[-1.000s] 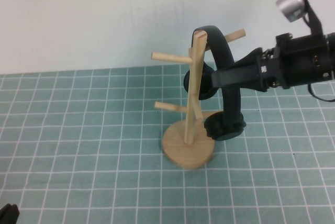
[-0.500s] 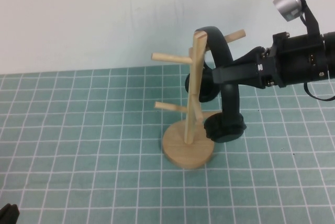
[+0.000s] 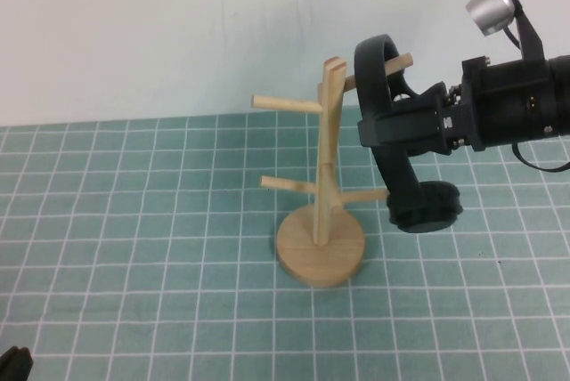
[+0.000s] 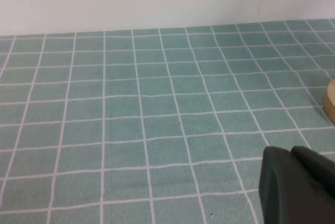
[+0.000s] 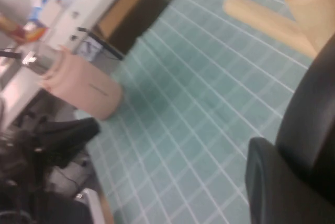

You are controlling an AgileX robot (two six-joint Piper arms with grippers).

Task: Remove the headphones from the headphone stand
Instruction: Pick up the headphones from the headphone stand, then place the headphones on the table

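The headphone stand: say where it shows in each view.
High view: the headphone stand is at centre, left of the headphones held by the right tool.
Left wrist view: only its base edge, at the right border.
Right wrist view: blurred pegs, top right.
Shared landmark: the green grid mat.

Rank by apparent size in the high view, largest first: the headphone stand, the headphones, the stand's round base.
1. headphone stand, tallest overall.
2. headphones, held off the peg by the right gripper, nearly as tall, so close.
3. round base.
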